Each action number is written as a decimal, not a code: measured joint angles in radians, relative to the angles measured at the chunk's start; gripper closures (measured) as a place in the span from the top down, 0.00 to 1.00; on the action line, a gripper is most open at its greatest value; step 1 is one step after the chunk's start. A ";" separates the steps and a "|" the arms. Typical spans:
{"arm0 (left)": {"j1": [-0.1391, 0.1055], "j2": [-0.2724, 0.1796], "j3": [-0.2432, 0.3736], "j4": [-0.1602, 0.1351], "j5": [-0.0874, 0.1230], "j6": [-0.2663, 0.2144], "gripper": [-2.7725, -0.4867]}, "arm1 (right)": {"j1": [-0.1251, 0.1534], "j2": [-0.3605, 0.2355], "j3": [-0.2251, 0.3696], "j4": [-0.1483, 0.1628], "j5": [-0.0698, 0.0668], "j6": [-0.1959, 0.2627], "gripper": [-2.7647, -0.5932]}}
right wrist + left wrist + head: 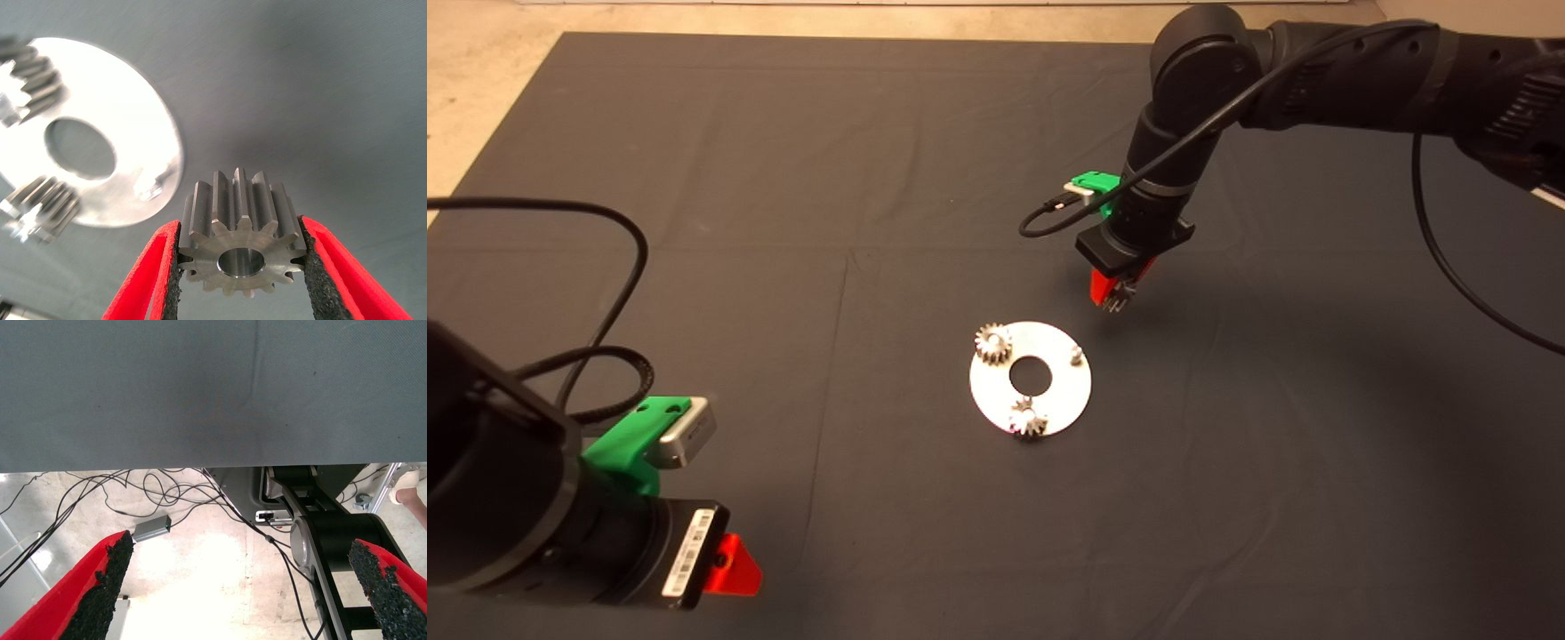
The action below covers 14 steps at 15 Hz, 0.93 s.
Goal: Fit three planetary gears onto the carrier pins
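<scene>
Parked at the table's near-left edge, left tool (734,564) gapes; right tool (1116,296) clamps a toothed gear (241,241) above bare mat (800,222) beside the disc (1063,404).

Shiny machined metal gear (240,240); bright polished metal disc (133,133); matt cloth mat (694,222); rough black pads (320,273).

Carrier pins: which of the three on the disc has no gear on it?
The bare pin, on the disc's side nearest the right gripper; the other two carry gears.
</scene>
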<state>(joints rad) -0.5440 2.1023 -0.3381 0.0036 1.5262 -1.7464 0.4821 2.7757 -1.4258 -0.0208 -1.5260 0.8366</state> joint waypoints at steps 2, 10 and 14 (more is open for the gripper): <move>0.000 0.000 0.000 0.000 0.000 0.000 0.81 | 0.000 0.000 0.019 0.014 0.000 0.002 0.23; 0.000 0.000 0.000 0.000 0.000 0.000 0.81 | 0.000 0.041 0.092 0.021 -0.001 0.028 0.23; 0.000 0.000 0.000 0.000 0.000 0.000 0.81 | 0.000 0.067 0.106 0.017 -0.002 0.037 0.23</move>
<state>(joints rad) -0.5440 2.1023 -0.3381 0.0036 1.5264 -1.7464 0.4823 2.8427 -1.3197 -0.0038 -1.5283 0.8732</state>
